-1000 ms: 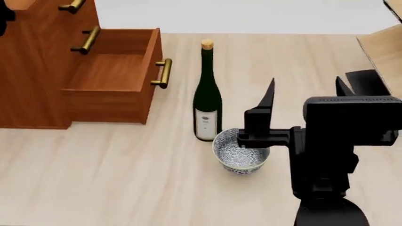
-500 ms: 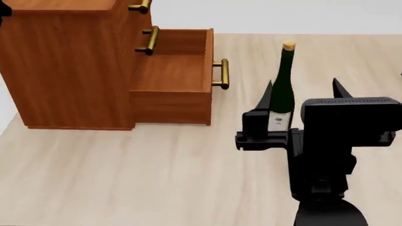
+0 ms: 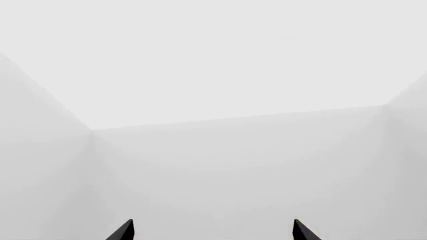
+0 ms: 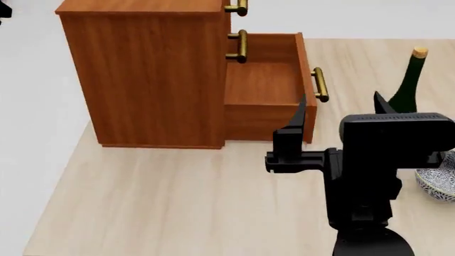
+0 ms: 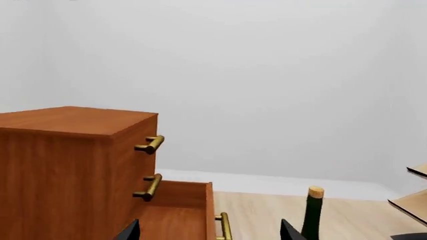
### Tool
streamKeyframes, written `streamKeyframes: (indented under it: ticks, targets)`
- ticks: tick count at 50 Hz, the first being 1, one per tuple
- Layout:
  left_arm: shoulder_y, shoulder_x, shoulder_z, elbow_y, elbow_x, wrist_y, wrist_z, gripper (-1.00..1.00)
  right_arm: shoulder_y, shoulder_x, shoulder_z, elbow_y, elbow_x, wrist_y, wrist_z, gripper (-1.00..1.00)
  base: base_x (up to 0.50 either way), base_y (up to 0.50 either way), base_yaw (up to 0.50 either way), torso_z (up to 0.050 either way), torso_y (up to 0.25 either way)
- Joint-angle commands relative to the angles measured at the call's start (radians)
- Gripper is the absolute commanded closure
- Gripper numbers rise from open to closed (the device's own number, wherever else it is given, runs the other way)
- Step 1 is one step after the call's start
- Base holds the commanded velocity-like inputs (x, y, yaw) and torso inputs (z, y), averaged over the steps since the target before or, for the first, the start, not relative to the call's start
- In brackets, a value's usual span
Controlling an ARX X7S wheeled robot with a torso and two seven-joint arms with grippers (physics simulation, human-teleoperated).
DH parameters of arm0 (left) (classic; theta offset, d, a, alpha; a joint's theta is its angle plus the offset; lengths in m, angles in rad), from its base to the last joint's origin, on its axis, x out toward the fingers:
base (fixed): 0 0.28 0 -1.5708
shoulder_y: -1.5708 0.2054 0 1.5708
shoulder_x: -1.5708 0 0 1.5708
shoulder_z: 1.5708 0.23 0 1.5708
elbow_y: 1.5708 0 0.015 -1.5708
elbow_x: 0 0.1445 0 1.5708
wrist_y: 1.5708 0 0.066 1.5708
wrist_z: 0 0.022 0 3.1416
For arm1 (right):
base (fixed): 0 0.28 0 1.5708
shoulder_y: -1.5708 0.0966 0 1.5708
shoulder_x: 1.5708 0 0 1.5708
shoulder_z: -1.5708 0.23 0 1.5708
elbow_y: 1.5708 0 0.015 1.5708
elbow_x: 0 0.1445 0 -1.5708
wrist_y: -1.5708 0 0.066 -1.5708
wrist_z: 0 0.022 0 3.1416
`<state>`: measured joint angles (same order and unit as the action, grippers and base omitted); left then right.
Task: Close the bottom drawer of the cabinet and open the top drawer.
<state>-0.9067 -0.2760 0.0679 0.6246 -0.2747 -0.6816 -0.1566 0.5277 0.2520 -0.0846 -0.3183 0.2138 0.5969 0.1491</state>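
While the cabinet [image 4: 149, 74] stands at the bench's [image 4: 178, 202] far left corner, we see its bottom drawer [image 4: 267, 88] pulled out w/ nothing inside; top drawer [image 4: 231, 6] is shut. Our right gripper [image 4: 340, 114] hovers well short of the bottom drawer's front, prongs apart, holding nothing. Left gripper [image 3: 212, 231] faces a blank wall, tips spread. Wine bottle [image 4: 408, 82] & bowl [image 4: 437, 184] sit by the right edge.

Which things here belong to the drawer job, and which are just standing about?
Part of the job:
cabinet
bottom drawer, pulled out
top drawer, shut
right hand, open and holding nothing

Just standing about:
wine bottle
patterned bowl
table
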Motion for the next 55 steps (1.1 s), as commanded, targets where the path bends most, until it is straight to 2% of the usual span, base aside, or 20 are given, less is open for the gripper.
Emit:
streamKeyframes:
  ticks: [1,16,55]
  targets:
    - [0.002,-0.001,0.007,-0.001,-0.003,0.003,-0.005,-1.00,-0.011,0.001,0.014,0.003,0.009,-0.018,0.007,-1.00,0.00,-0.01,0.00,0.000,0.000]
    - [-0.001,0.000,-0.006,0.004,-0.022,0.005,-0.012,-1.00,-0.009,0.005,0.002,0.008,0.019,-0.012,0.003,-1.00,0.01,0.00,0.00,0.000,0.000]
    - [-0.004,-0.005,-0.002,-0.005,-0.046,0.021,-0.022,-1.00,-0.007,0.018,-0.006,0.011,0.036,-0.012,0.016,-1.00,0.31,0.00,0.00,0.000,0.000]
